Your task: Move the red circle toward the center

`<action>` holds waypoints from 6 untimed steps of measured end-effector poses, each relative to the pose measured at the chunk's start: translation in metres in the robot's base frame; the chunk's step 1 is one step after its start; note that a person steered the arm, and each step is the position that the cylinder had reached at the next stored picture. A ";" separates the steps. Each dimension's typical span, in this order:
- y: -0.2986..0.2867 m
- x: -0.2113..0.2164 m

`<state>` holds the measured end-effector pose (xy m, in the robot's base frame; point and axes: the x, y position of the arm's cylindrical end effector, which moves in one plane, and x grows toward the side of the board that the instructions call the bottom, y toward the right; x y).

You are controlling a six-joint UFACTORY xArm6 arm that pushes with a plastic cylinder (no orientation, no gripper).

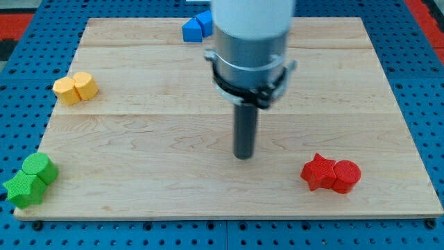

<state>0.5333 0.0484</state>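
The red circle point(346, 176) lies near the board's lower right, touching a red star-shaped block point(318, 171) on its left. My tip point(243, 157) rests on the board near the centre, to the left of and slightly above both red blocks, apart from them.
Two yellow blocks point(75, 87) sit together at the view's left edge. Two green blocks point(31, 179) sit at the lower left corner. Two blue blocks point(197, 26) lie at the top, partly hidden behind the arm's grey body point(251, 42). The wooden board point(139, 139) lies on a blue pegboard.
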 end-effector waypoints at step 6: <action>0.160 -0.015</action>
